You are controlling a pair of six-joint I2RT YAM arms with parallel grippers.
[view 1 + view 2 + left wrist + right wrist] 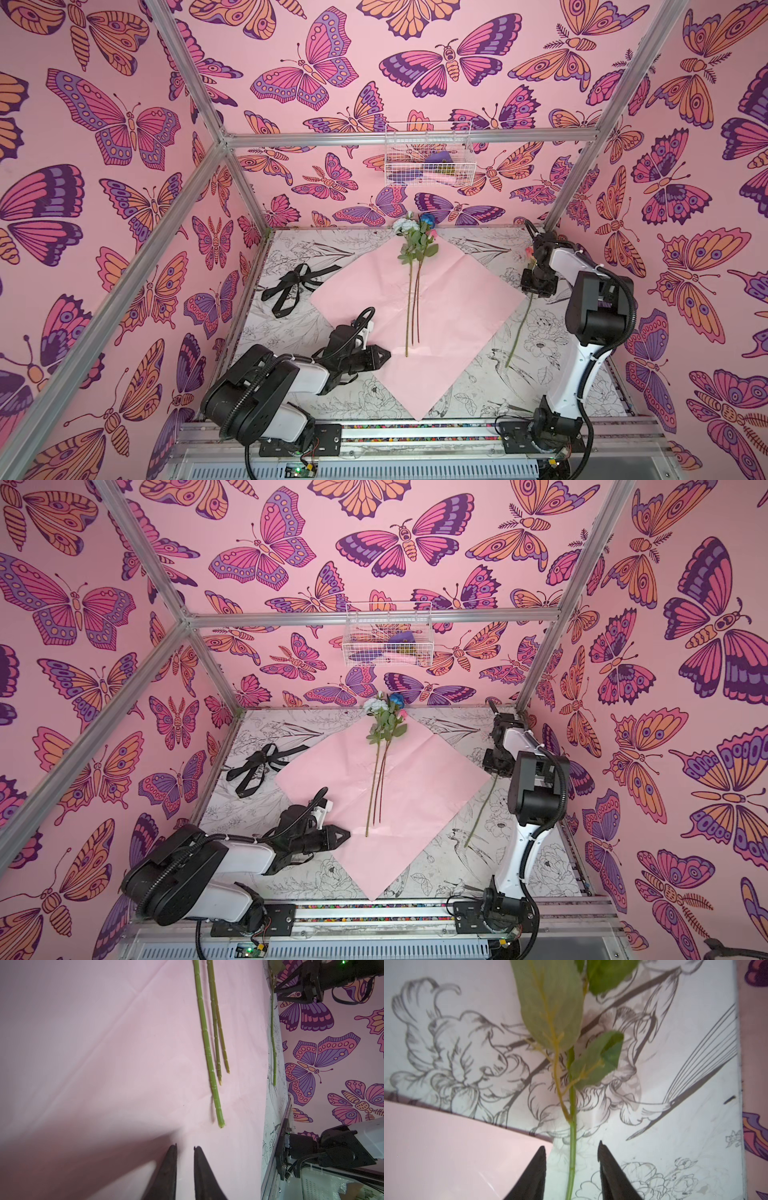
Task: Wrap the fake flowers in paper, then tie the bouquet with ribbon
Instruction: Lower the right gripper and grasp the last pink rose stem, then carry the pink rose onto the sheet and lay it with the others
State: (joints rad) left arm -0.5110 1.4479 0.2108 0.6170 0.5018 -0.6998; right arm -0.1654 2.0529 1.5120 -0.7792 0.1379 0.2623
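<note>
Nearest us, the left gripper (185,1148) sits low over the near edge of the pink paper sheet (457,299). Its jaws are parted by a narrow gap with nothing between them. The tips point at the cut ends of the stems, just short of the longest one. We judge it is parked there to steady or gather them.

Bouquet of fake flowers (417,249): three stems lie close together along the sheet's diagonal, with white, blue and pink blooms at the far corner and cut ends toward us. We think they are laid that way so the paper can fold around them.

Lone stem (520,328): it is off the sheet, over the printed table (540,374) on the right. We cannot tell whether it lies flat or is lifted a little. The right gripper (572,1145) straddles it below the leaves. Its jaws stand apart on either side, and neither appears to touch the stem. To us this looks like a pick lined up, not yet a grasp.

Black ribbon (291,282): it lies in a loose heap left of the sheet, well apart from the stems. Tying has not begun. Our reading is that the fourth flower must join the bunch first.
</note>
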